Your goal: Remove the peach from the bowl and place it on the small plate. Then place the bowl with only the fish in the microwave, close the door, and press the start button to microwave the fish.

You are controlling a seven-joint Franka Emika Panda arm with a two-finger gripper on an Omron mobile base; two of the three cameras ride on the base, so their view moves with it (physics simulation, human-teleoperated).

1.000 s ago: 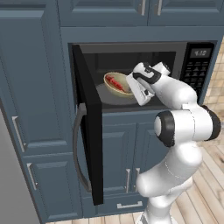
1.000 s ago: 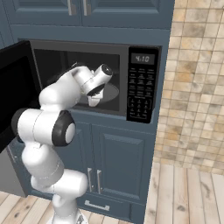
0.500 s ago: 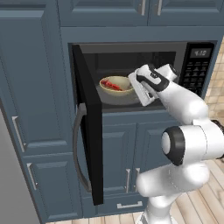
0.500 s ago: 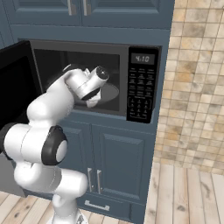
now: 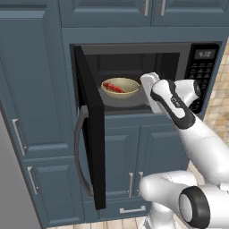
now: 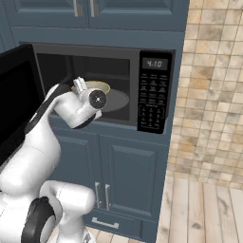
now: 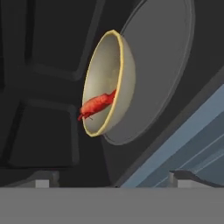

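Blue cabinets frame the microwave, display reading 4:10.

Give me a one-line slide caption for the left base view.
Bowl holding the red fish sits inside the open microwave, the robot's claw beside it, door swung wide.

- The bowl I was carrying a second ago now sits free on the microwave turntable, the fish in it.
- My gripper has let go: jaws spread wide, nothing between them.
- I've pulled the hand back to the front right of the cavity opening, apart from the bowl.
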